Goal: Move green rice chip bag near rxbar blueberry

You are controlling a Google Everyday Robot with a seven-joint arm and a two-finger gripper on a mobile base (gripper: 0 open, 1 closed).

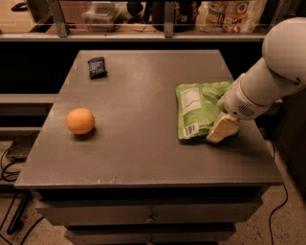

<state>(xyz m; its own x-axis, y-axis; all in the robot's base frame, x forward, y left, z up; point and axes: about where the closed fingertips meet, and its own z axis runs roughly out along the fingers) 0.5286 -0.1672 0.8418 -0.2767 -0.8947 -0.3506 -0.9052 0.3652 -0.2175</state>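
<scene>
The green rice chip bag (197,109) lies flat on the right side of the grey table (143,158), with its white label and barcode facing up. The rxbar blueberry (97,67), a small dark wrapper, lies at the far left of the table top, well apart from the bag. My gripper (222,129) is low over the bag's near right corner, touching or nearly touching it, with the white arm (267,81) reaching in from the right. The arm hides the bag's right edge.
An orange fruit (80,120) sits on the left side of the table, nearer the camera than the bar. A shelf with boxes and bags (224,14) runs behind the table. Drawers are below the front edge, and cables lie on the floor at left.
</scene>
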